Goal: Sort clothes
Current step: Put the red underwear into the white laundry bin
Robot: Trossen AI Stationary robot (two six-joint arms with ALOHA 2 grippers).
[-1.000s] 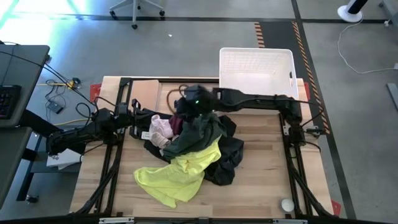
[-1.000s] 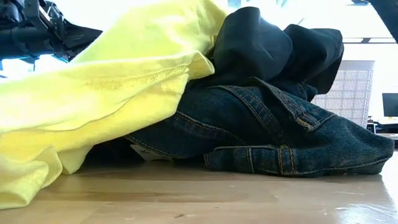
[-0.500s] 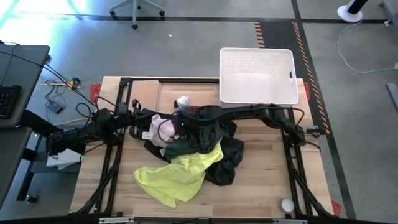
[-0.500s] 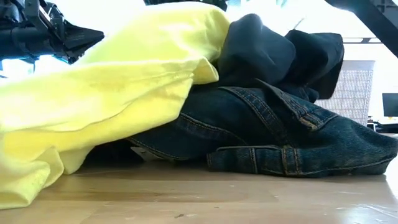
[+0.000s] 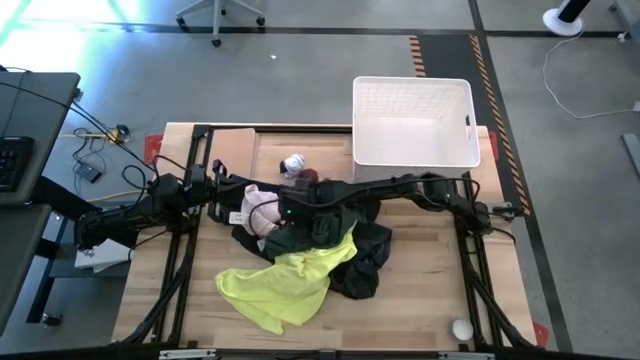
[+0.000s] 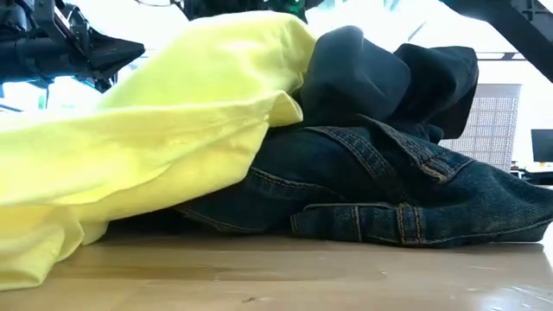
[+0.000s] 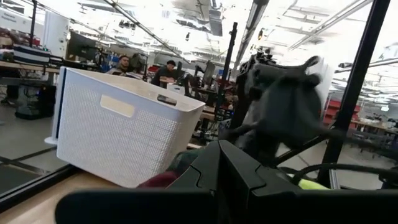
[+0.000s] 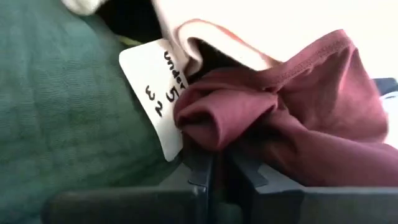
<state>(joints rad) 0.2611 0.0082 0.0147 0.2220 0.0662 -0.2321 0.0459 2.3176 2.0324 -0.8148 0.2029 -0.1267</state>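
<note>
- Right hand (image 8: 214,165): reaches across the table (image 5: 420,300) from the right, down in the far-left part of the clothes pile (image 5: 310,250); fingers closed tight, a fold of the maroon garment (image 8: 280,118) bunched right at the tips. Looks pinched, but the contact itself is hidden by the fabric.
- White tag (image 8: 158,93) w/ handwritten marks sits just beside that maroon fold, against the dark green garment (image 8: 62,112).
- Pale pink garment (image 5: 260,208) lies at the pile's left edge, touching the maroon and green pieces.
- Left hand (image 5: 222,190): at the table's left side, near the pink garment; fingers closed, nothing seen held.
- Neon yellow garment (image 5: 285,285) spreads to the near-left of the pile, partly over the darker items; in the low view it drapes over blue jeans (image 6: 389,199).
- Black garment (image 5: 365,255) is on the pile's right/near side; in the low view dark fabric is heaped on top of the jeans.
- White basket (image 5: 415,120) stands at the far right of the table, close to the pile.
- Small white-grey ball (image 5: 461,328) rests at the near-right corner, well away from the clothes.
- Another small pale bundle (image 5: 293,164) lies at the far side, just beyond the pile.
- People (image 7: 146,68) sit at desks in the room behind, seen over the basket in the left wrist view.
</note>
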